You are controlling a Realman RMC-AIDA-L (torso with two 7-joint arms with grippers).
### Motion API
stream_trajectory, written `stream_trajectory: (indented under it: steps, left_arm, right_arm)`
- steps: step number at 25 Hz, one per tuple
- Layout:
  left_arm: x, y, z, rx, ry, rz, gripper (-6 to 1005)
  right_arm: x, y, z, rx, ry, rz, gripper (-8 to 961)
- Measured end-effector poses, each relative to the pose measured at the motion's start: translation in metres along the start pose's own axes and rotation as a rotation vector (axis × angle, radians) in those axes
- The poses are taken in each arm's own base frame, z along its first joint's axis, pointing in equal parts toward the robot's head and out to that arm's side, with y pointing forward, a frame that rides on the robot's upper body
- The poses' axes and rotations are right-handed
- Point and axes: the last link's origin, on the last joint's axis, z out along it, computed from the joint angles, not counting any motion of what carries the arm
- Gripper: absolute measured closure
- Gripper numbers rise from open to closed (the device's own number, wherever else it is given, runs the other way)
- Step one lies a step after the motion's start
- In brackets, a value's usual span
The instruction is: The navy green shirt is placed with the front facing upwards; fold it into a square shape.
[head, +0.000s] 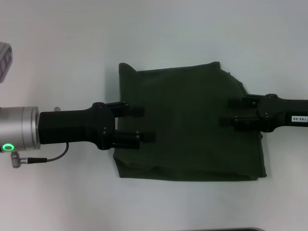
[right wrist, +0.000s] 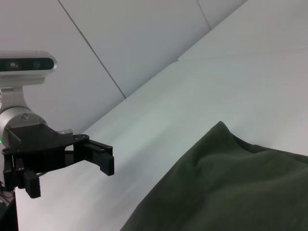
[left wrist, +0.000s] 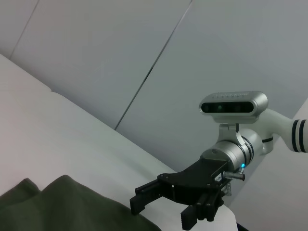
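Observation:
The navy green shirt (head: 187,127) lies on the white table (head: 62,192) as a rough square with only plain dark green cloth showing; no print is visible. My left gripper (head: 148,123) reaches over its left edge, open, with nothing between its fingers. My right gripper (head: 225,111) reaches over the right side, also open and empty. The left wrist view shows a corner of the shirt (left wrist: 72,207) and the right gripper (left wrist: 161,211) beyond it. The right wrist view shows the shirt (right wrist: 226,183) and the left gripper (right wrist: 70,175) farther off.
The grey camera of my left wrist shows at the head view's far left edge. A thin cable (head: 43,159) hangs under my left arm. A dark strip (head: 236,229) marks the table's near edge. Grey wall panels (left wrist: 216,48) stand behind the table.

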Motion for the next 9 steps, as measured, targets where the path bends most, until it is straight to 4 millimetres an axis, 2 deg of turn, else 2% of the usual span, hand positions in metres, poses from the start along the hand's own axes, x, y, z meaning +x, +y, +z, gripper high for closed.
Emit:
stream_trajectory:
  steps: [9]
  left_arm:
    - [-0.0004,0.0001,-0.0004,0.0,0.0,-0.001,95]
  right_arm:
    - [-0.0021,-0.0002,0.0009,-0.002,0.0,-0.002,37]
